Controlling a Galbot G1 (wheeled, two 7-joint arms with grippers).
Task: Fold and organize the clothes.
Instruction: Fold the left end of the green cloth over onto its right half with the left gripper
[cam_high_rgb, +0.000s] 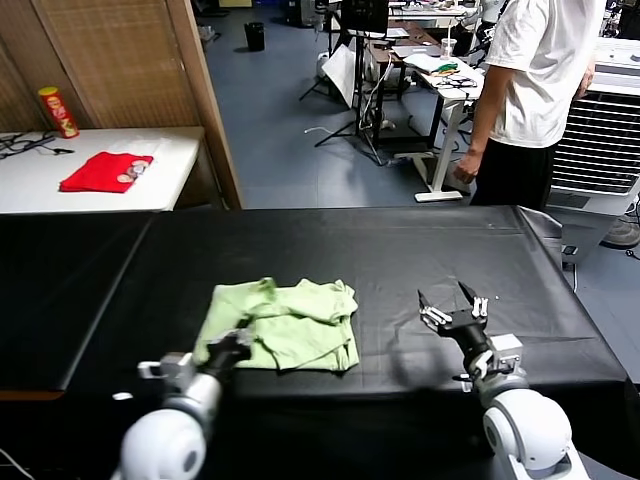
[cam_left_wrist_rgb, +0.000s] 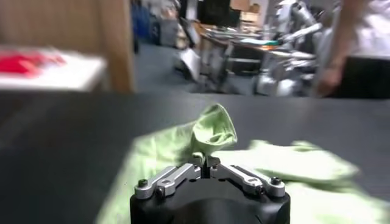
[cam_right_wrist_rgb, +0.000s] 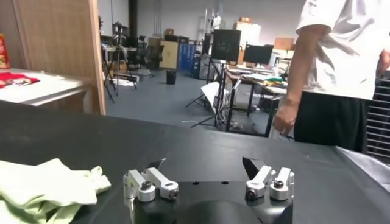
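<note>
head: shirt (cam_high_rgb: 285, 327) lies crumpled on my black surface (cam_high_rgb: 400, 250), my left tool (cam_high_rgb: 232, 347) at its near-left edge | left wrist: left tool (cam_left_wrist_rgb: 209, 163) pinching a raised shirt (cam_left_wrist_rgb: 213, 131) fold | right wrist: my right tool (cam_right_wrist_rgb: 208, 167) wide, empty, beside shirt (cam_right_wrist_rgb: 49, 185)

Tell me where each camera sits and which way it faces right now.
Head: up on the robot, looking down at the black table, both arms, T-shirt.
Left wrist: behind the left claw, shut on a raised T-shirt fold.
Right wrist: behind the open right claw, facing across the table toward a person.
All three show the T-shirt.
</note>
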